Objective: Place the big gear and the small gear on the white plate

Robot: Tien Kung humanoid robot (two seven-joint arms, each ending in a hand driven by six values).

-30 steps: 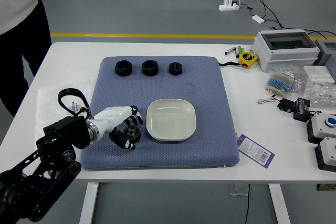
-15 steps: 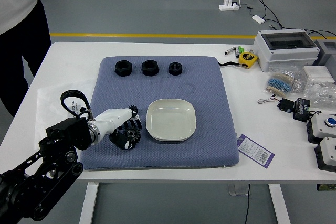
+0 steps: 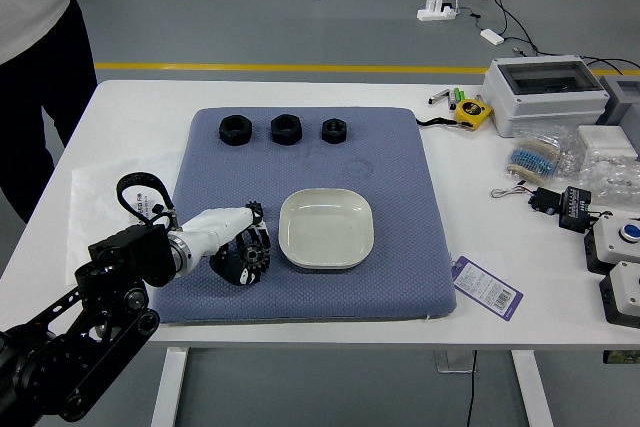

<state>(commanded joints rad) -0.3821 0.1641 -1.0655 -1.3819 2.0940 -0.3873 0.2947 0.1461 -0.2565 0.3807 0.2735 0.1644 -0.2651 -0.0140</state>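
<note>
My left hand [image 3: 250, 247], white on its back with black fingers, is low over the left part of the blue mat, its fingers closed around a dark toothed gear [image 3: 254, 255]. The gear is partly covered by the fingers, and I cannot tell whether it is the big or the small one. Just right of the hand, and apart from it, the white plate [image 3: 326, 229] lies with nothing on it. No other gear can be made out. The right arm is out of view.
Three black nuts [image 3: 286, 129] sit in a row along the mat's [image 3: 400, 277] far side. A tape measure [image 3: 472, 113], a tag [image 3: 487, 288] and grey boxes [image 3: 548, 92] lie to the right. A person [image 3: 40, 57] stands at the far left, hands not visible.
My left hand's fingers have closed in from both sides onto the gear. The plate and the nuts have not moved.
</note>
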